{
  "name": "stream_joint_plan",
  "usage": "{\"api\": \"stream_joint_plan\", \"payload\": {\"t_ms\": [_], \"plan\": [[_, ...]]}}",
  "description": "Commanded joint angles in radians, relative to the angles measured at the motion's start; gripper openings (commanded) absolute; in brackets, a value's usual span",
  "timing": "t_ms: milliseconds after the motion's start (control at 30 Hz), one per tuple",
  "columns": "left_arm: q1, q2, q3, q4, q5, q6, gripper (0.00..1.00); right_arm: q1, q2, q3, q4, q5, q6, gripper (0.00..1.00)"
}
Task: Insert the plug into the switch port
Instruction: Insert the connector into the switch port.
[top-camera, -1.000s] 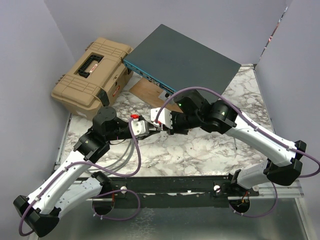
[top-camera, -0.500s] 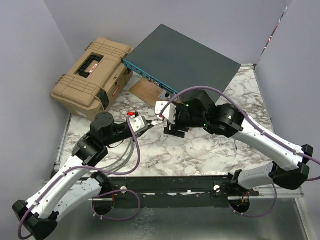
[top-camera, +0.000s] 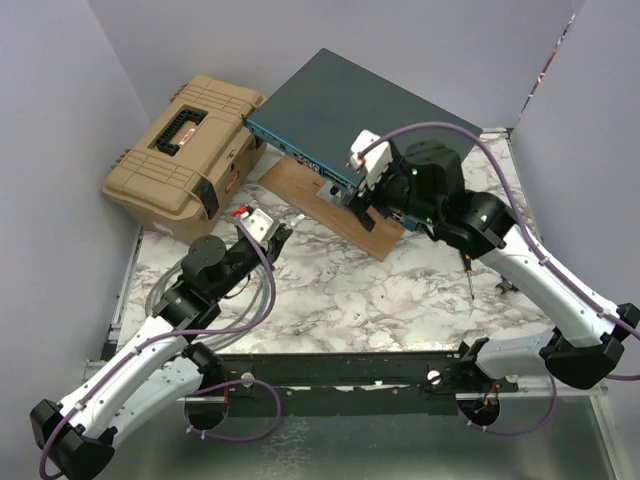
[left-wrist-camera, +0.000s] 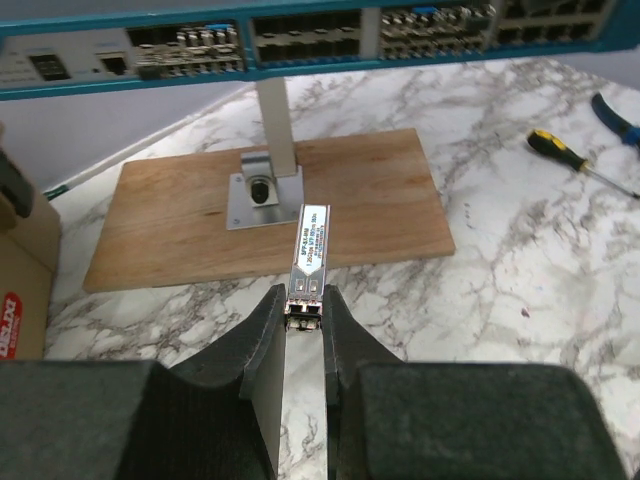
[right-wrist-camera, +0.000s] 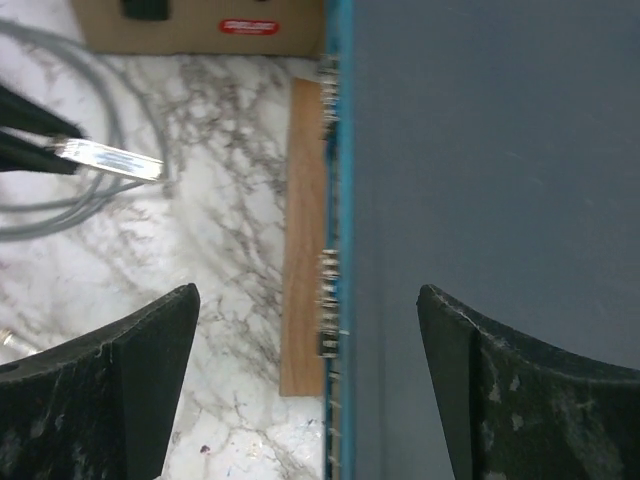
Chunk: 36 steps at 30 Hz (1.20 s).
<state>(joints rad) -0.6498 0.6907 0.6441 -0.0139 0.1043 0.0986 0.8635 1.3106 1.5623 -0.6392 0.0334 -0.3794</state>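
Writing first. The plug (left-wrist-camera: 308, 250) carries a white label along its top; the first line starts "SFP", the rest is too small to read. The tan toolbox (top-camera: 185, 145) has a red sticker with white letters on its front. In the left wrist view the frame edge cuts that sticker off, and in the other views it is too small to read. The blue face of the switch (left-wrist-camera: 300, 40) has a pale panel with tiny print at its left end, unreadable.

Plug: a slim metal module, bright silver body with a darker end. The left gripper (left-wrist-camera: 305, 300) is pinched on that darker end. Its black fingers are closed down to a narrow slot, with the silver length sticking out ahead of them.

Position: the plug is in the air over the marble table (top-camera: 400, 290), in front of the switch with its free tip aimed at the blue face. There is a clear gap between them – it is not in any socket. In the left wrist view the tip shows against the near part of a wooden board (left-wrist-camera: 270, 215).

Switch: a flat dark grey-teal box, its blue front edge lined with blocks of small dark sockets. It sits raised above the board, where a grey metal post (left-wrist-camera: 268, 150) stands on a plate.

Right gripper (right-wrist-camera: 305, 295): jaws spread wide, holding nothing. It is above the switch's front edge – one finger over the grey top, the other over the marble side.

A yellow-and-black screwdriver (left-wrist-camera: 550, 145) lies on the marble to the right.
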Motion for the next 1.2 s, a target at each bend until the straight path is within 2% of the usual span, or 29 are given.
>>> {"api": "stream_joint_plan", "payload": {"t_ms": [0,133,367,533,733,967,1167], "plan": [[0.001,-0.032,-0.047,0.144,-0.182,-0.077,0.0,-0.109,-0.028,0.027,0.114,0.063,0.124,0.93],[0.001,-0.044,-0.098,0.24,-0.243,-0.095,0.0,-0.199,-0.039,0.026,0.166,0.093,0.186,0.99],[0.002,-0.009,-0.069,0.269,-0.297,-0.135,0.0,-0.356,-0.053,0.011,0.205,0.13,0.288,1.0],[0.002,0.043,-0.015,0.272,-0.322,-0.14,0.0,-0.546,-0.071,-0.031,0.262,0.111,0.426,1.0],[0.001,0.127,0.057,0.261,-0.321,-0.154,0.0,-0.788,-0.093,-0.115,0.35,-0.071,0.629,1.0],[0.05,0.217,0.123,0.23,-0.288,-0.15,0.0,-0.934,-0.077,-0.195,0.438,-0.191,0.837,1.0],[0.11,0.267,0.168,0.215,-0.221,-0.17,0.0,-1.095,-0.063,-0.327,0.599,-0.424,1.09,0.99]]}}
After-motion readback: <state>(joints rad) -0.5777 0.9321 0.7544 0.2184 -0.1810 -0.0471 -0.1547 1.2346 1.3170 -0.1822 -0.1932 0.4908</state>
